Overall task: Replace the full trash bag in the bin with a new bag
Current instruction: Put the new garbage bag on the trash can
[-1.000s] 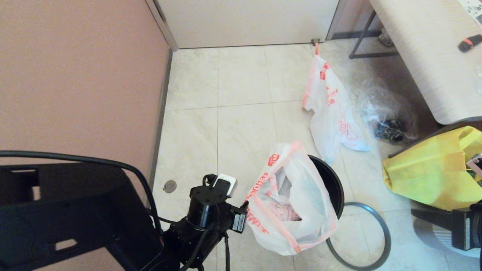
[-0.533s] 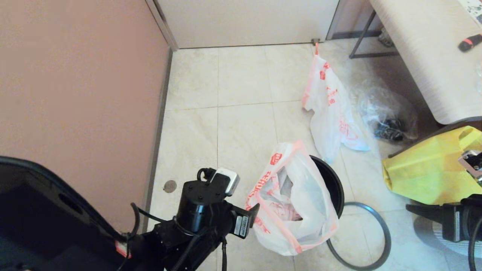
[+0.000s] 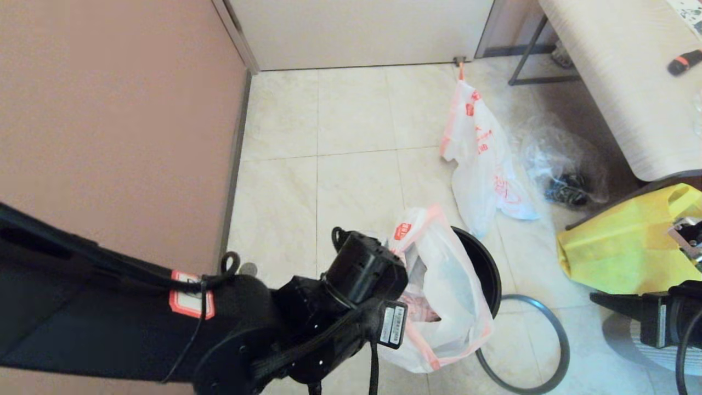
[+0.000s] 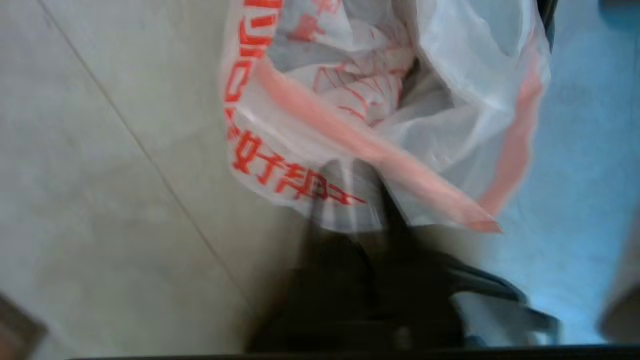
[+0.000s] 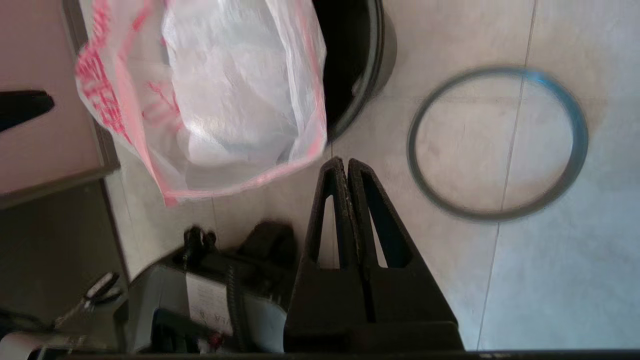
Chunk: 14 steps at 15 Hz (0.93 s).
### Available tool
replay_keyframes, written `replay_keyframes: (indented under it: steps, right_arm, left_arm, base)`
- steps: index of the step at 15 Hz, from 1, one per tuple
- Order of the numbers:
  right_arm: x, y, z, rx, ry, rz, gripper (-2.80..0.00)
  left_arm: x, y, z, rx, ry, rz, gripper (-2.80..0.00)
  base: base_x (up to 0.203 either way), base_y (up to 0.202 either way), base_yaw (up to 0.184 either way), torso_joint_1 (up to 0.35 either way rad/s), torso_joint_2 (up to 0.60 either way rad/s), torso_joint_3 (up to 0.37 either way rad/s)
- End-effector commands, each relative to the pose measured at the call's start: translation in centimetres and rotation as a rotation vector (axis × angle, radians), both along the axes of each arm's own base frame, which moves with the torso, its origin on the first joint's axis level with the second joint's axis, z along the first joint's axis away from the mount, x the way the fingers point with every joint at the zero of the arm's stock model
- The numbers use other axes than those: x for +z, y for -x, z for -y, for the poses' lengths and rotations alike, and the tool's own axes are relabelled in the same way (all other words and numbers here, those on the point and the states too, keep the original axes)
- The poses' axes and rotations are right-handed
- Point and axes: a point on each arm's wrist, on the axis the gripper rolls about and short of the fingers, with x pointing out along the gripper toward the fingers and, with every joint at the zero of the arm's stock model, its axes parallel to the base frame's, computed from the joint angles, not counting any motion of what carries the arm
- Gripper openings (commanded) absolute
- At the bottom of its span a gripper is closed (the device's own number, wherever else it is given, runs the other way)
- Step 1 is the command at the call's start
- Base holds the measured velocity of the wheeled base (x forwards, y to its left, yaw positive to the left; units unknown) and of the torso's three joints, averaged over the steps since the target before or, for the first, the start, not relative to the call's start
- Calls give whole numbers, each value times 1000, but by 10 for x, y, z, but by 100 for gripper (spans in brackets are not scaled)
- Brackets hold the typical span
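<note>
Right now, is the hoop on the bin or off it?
Off. The grey hoop lies flat on the floor tiles beside the black bin, and tiles show through its middle in the right wrist view.

The floor [image 3: 351, 181] was laid with large, pale cream tiles of marbled look, with thin grey grout lines between them. A small round metal drain cover [image 3: 248, 269] sat in a tile near the wall. That wall [image 3: 109, 120], on the left, was plain dusty pink, with a grey skirting strip [image 3: 235, 164] along its foot. At the far end stood a white door [image 3: 356, 30], shut down to the floor. On the right, a light wood-grain worktop [image 3: 620, 82] rested on thin dark metal legs [image 3: 526, 52], casting a soft shadow beneath.
</note>
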Motion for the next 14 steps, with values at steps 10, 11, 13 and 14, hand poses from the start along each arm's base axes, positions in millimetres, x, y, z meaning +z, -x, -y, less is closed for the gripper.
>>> replay_keyframes:
  steps: [10,11,13,14]
  right_arm:
    - [-25,-23,-30,51,-161,-92,-280]
    - [-25,-24,-30,49,-164,-93,-280]
    - [-25,-24,-30,51,-164,-96,-280]
    - [-27,-24,-30,51,-165,-101,-280]
  left_arm:
    - [0,-52,63,115,-206,-421,0]
    - [-6,-55,65,133,-228,-450,0]
    - [-22,-63,65,163,-255,-472,0]
    - [-29,-69,65,178,-262,-468,0]
  base:
    - [0,0,0,0,0,0]
    - [0,0,0,0,0,0]
    - [0,0,0,0,0,0]
    - [0,0,0,0,0,0]
